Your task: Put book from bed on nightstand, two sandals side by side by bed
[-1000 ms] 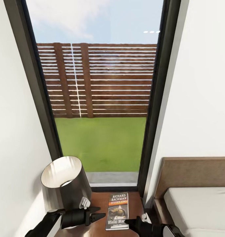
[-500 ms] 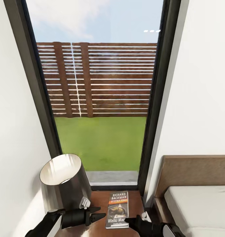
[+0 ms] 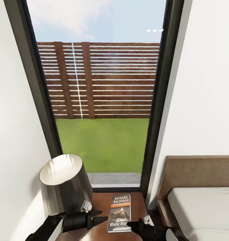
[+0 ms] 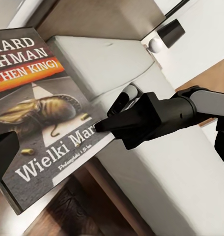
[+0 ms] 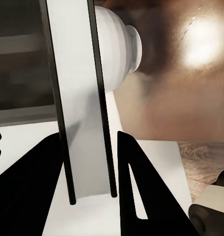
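Camera has tilted slightly; book stays in right gripper above nightstand.

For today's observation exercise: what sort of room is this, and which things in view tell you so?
Most likely a bedroom: a bed with a wooden headboard, a nightstand beside it bearing a lamp, a book held above it in the right gripper, and a tall window onto grass.

1 book, 1 nightstand, 1 lamp, 1 bed, seemingly 2 tools.
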You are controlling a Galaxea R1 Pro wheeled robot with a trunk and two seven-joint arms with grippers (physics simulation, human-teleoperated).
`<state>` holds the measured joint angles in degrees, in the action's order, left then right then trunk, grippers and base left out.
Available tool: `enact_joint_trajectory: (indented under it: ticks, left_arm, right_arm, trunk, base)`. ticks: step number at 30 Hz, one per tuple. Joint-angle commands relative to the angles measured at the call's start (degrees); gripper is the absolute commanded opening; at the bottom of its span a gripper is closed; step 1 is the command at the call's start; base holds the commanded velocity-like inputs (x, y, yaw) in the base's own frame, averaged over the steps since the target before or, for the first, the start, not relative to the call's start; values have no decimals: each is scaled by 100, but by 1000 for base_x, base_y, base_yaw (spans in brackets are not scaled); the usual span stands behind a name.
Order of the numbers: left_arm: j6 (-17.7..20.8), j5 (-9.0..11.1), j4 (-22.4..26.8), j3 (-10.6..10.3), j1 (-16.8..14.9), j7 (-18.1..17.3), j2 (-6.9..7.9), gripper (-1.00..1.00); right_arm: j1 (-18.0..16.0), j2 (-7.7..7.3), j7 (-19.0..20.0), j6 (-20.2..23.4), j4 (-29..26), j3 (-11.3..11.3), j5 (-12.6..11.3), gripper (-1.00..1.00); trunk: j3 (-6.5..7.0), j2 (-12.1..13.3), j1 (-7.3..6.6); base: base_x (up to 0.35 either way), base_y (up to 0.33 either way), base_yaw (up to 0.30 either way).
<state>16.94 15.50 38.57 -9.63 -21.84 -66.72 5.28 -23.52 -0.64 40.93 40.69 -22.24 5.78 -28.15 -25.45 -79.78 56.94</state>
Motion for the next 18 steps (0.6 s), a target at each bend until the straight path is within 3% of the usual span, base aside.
enact_joint_trajectory:
  ticks: [1,18]
  left_arm:
    - [59,58,1,-30,-4,1,8,100]
    - [59,58,1,-32,-4,10,8,100]
  right_arm:
    - [-4,3,11,35,0,28,-7,-100]
    - [-4,3,19,43,-7,35,-7,-100]
  trunk:
    - [-25,-45,22]
    - [-330,-727,396]
  base:
    - [0,0,0]
    - [0,0,0]
